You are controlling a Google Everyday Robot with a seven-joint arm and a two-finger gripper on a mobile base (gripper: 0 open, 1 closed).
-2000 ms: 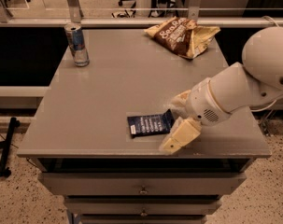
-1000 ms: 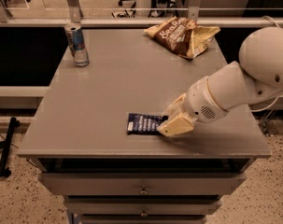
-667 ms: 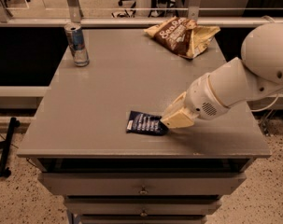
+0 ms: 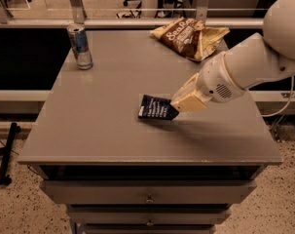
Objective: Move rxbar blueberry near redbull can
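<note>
Grey worktop (image 4: 98,126) bears everything. Well to the right of the redbull can (image 4: 80,40) lies the chip bag (image 4: 191,35). The gripper (image 4: 182,103) hangs well apart from the can, nearer the camera and to its right. Its fingers (image 4: 191,101), spread a moment ago, are now clamped on the end of the rxbar blueberry (image 4: 154,107), which has tilted up. The grasp looks secure, and the carry toward the can remains.

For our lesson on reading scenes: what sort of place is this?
Probably an office or lab: a grey drawer cabinet, office-chair bases on the floor behind, and a robot gripper shut on the rxbar blueberry over the cabinet top.
</note>
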